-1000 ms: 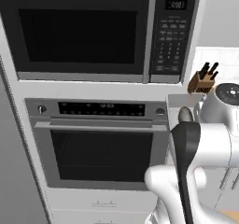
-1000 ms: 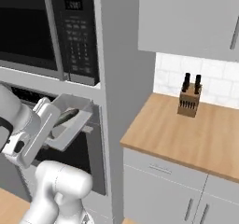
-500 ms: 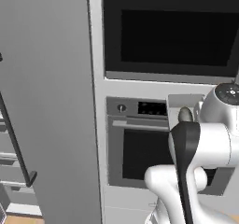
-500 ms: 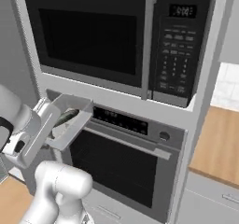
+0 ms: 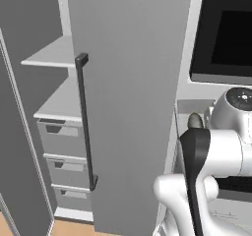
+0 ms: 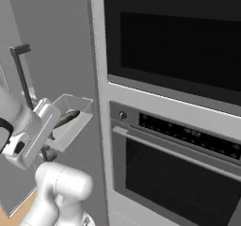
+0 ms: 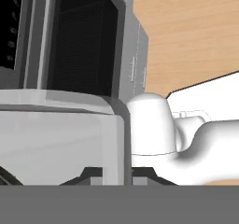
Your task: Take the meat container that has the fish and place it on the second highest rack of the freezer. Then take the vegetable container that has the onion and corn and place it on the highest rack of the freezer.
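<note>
My gripper is shut on the rim of the pale grey meat container, held at chest height in front of the arm. The dark grey fish lies inside it. From the left base view the container and the fish peek out behind the arm. The hand view looks along the container's wall. The freezer stands open to the left, its black bar handle on the door. Inside are the highest rack and the second highest rack. The vegetable container, onion and corn are out of view.
Grey drawers sit below the racks. The freezer's open door stands between the arm and the shelves. A built-in black oven and a dark microwave window are to the right. Wooden floor lies below.
The whole picture has swung left as the base turned: knife block and counter left the views and the open freezer came in. The container stays in my grip.
</note>
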You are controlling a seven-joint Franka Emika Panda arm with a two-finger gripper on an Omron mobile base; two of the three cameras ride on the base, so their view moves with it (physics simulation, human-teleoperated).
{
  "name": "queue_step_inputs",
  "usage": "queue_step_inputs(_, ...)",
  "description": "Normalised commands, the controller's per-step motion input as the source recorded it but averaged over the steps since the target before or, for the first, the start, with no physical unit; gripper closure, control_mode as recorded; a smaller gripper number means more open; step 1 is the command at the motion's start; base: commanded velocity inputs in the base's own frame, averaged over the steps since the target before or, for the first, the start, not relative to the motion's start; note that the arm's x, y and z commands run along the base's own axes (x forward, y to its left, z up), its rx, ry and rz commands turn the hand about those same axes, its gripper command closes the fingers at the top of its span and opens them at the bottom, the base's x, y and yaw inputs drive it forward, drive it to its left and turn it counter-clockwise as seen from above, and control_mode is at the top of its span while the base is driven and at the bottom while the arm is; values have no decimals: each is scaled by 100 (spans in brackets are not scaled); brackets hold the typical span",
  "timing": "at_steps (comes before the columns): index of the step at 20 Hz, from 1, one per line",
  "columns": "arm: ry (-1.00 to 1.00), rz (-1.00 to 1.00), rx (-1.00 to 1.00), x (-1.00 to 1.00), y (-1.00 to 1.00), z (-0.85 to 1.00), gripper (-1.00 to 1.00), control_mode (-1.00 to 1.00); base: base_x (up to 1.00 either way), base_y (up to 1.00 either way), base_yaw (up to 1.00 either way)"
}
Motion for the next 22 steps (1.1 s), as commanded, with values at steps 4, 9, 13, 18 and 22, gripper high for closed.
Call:
queue_step_inputs(4, 0, 0, 0, 0, 0, 0, 100, 100, -1, 81, 12)
queue_step_inputs(9, 0, 0, 0, 0, 0, 0, 100, 100, 0, 65, 8)
queue_step_inputs(13, 0, 0, 0, 0, 0, 0, 100, 100, 6, 64, 1)
queue_step_inputs(18, 0, 0, 0, 0, 0, 0, 100, 100, 16, 51, 0)
queue_step_inputs(22, 0, 0, 0, 0, 0, 0, 100, 100, 30, 40, 0)
